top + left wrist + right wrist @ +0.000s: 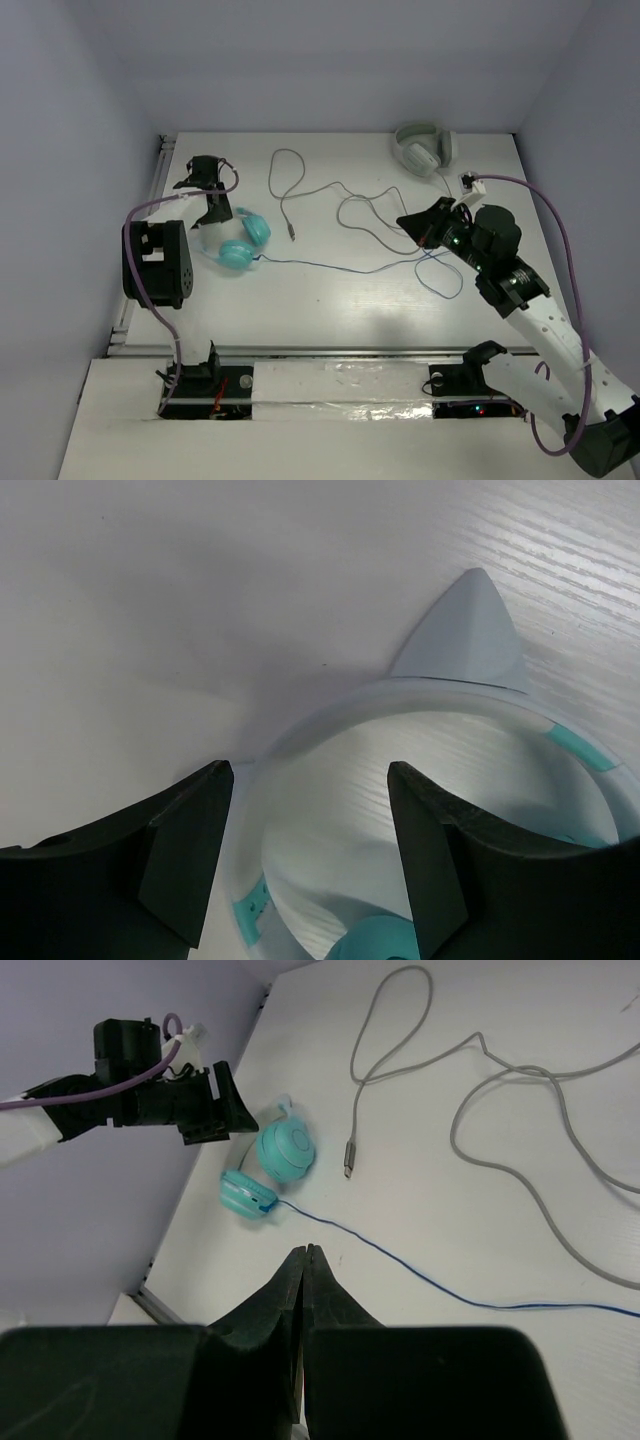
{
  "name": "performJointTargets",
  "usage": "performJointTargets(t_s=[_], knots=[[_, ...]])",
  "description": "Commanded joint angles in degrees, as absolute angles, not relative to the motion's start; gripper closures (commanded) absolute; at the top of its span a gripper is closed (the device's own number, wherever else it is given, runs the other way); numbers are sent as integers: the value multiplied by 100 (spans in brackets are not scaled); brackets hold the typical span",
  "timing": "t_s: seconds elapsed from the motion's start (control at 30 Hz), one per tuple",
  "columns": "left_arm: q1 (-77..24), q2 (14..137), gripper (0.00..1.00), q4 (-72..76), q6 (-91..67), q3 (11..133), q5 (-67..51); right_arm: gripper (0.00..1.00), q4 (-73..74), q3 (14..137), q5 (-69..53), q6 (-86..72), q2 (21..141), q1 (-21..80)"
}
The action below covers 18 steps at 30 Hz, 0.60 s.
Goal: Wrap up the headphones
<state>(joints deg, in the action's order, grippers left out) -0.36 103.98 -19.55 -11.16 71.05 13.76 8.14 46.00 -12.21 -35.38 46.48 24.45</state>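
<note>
- Right gripper (305,1252): fingers pressed together, nothing between them, above the table (330,300).
- Headphones (254,229): teal cups on the table's left side, blue cable (520,1308) trailing right.
- Left gripper (308,770): fingers parted over the white headband (440,695), not gripping.
- Grey headphones (424,150): far edge.

The left hand (208,222) hangs over the teal headphones (245,243), whose blue cable (335,267) trails toward the right hand (405,220).

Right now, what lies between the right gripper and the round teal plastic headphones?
Top view: the thin blue cable and the grey cable's plug end lie there.
</note>
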Motion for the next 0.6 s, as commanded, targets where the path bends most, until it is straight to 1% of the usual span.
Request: performJointTargets(t_s=[0.0, 0.23, 0.33, 0.37, 0.43, 0.57], knots=[[-44, 10511, 39, -1890, -1002, 7392, 1582, 100, 554, 4667, -1204, -3445, 4623, 2479], [-44, 10845, 41, -1652, -949, 7321, 1837, 100, 475, 4878, -1318, -3472, 4641, 2479], [-44, 10969, 49, -1670, -967, 7304, 1776, 100, 492, 4922, -1354, -3463, 4667, 2479], [-44, 10951, 59, -1705, -975, 7260, 1706, 100, 518, 4913, -1362, -3454, 4667, 2479], [-44, 10873, 70, -1749, -1019, 7172, 1644, 100, 527, 4887, -1353, -3437, 4658, 2479], [-44, 10521, 83, -1801, -1151, 6777, 1424, 100, 405, 4843, -1494, -3463, 4667, 2479]])
